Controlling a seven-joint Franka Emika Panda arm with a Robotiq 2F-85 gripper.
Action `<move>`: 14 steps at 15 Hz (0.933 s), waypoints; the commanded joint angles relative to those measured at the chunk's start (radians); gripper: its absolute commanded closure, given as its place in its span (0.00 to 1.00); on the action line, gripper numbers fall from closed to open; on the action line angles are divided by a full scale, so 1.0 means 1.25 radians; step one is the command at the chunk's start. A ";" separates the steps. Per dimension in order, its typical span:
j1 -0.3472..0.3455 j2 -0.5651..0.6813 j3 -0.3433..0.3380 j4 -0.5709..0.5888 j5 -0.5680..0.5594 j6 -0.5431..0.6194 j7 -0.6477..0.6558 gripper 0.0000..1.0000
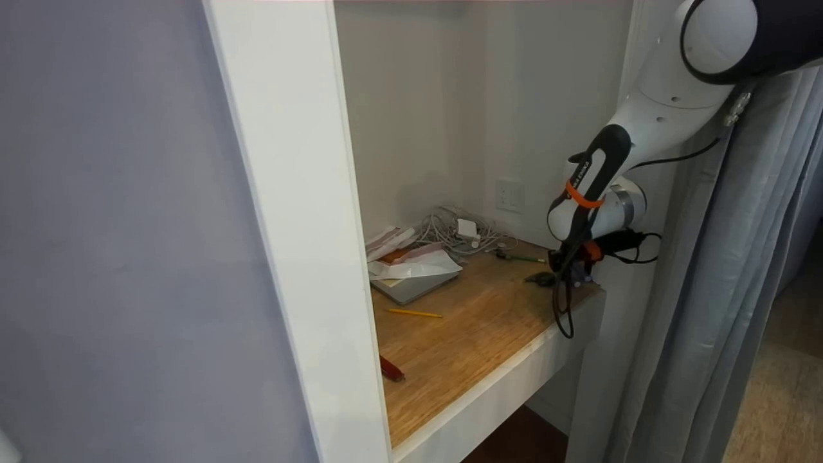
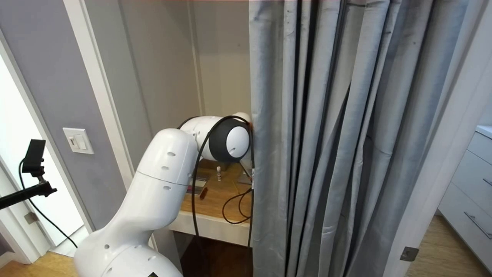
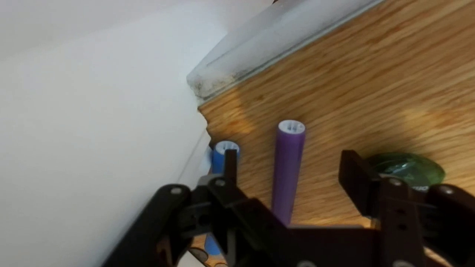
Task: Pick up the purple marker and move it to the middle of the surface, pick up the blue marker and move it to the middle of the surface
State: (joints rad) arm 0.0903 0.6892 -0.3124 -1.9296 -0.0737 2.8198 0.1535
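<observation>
One purple marker (image 3: 288, 171) shows between the widely parted jaws, which partly hide one blue marker (image 3: 218, 162).

Grey curtain (image 2: 326, 134), lavender-grey wall (image 1: 141, 225), brown floor (image 1: 784, 399).

My arm (image 2: 128, 200): white, smooth rounded shells, oval grey recesses (image 2: 171, 154).
Joint cap (image 1: 720, 35): white disc, broad black surround.
Panel (image 1: 616, 143): black; white lettering (image 1: 580, 173) I can't fully read.
Strap (image 1: 582, 199): bright orange.
Cable (image 2: 193, 192): black, thin, looped.
End effector (image 3: 290, 170): near-black, blocky fingers (image 3: 352, 178), dull silver screw heads (image 3: 220, 183).
</observation>
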 commanded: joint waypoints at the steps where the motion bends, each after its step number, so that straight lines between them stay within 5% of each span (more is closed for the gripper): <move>1: -0.011 0.029 0.002 0.046 -0.028 -0.024 0.010 0.32; 6: -0.009 0.058 0.001 0.075 -0.035 -0.043 0.013 0.52; 10: -0.012 0.064 0.008 0.092 -0.033 -0.070 0.014 0.90; 14: -0.024 0.053 0.025 0.093 -0.014 -0.095 0.022 0.90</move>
State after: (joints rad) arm 0.0851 0.7495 -0.3076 -1.8424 -0.0874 2.7440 0.1543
